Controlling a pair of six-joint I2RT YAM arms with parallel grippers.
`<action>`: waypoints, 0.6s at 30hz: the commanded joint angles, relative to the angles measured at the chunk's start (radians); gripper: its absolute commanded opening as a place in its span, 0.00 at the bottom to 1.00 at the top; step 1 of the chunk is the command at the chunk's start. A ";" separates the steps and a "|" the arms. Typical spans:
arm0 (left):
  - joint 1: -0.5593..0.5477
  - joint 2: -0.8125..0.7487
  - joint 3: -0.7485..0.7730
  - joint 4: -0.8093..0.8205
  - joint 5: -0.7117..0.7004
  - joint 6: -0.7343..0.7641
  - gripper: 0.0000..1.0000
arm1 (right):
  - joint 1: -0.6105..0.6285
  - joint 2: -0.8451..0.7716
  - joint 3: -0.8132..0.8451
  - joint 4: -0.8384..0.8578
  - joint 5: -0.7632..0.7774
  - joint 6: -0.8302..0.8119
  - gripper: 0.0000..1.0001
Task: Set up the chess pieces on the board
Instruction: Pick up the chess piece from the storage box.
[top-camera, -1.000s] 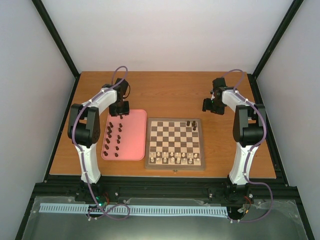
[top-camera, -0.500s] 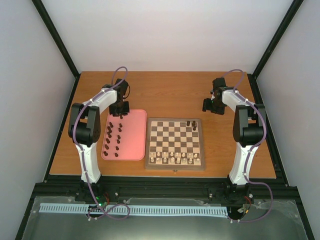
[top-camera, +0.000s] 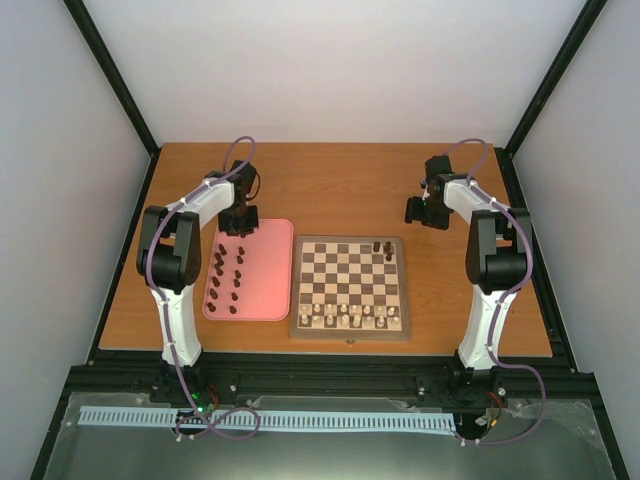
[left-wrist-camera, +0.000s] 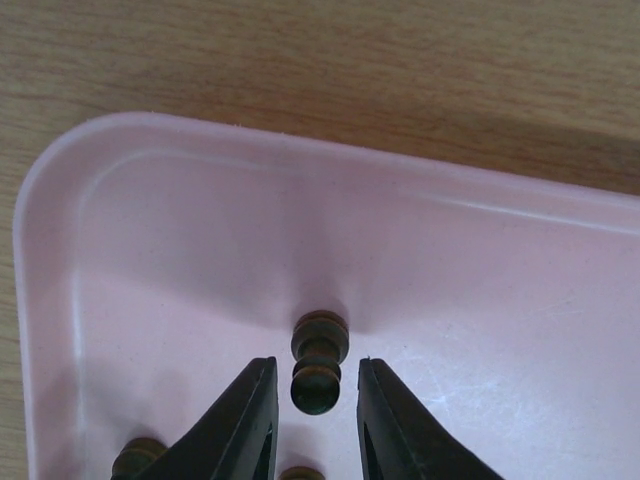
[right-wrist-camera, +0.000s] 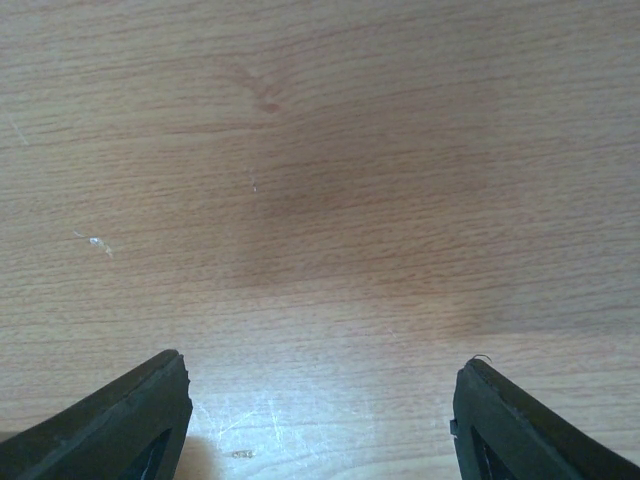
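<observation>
I see a brown wood-grain table (top-camera: 340, 185) in the middle of the cell. Plain white walls (top-camera: 340, 70) rise behind it and to both sides of it. Black frame posts (top-camera: 111, 75) slant up from its far corners. Along its near edge runs a black rail (top-camera: 330, 380). Nearer than that is a grey metal shelf (top-camera: 330, 455) carrying a pale slotted strip (top-camera: 300, 420). Soft, even light falls across the table.

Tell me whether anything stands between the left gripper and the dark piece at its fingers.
Nothing visible does: the piece stands on the tray between the open fingers of the left gripper, a slim gap on each side.
</observation>
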 joint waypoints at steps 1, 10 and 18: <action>0.011 0.001 -0.012 0.017 0.006 -0.002 0.25 | 0.007 0.013 0.020 -0.003 0.013 -0.011 0.72; 0.012 0.004 0.003 0.016 0.021 -0.001 0.21 | 0.007 0.014 0.022 -0.003 0.011 -0.011 0.72; 0.012 0.005 0.010 0.016 0.048 0.004 0.01 | 0.006 0.012 0.021 -0.003 0.015 -0.011 0.72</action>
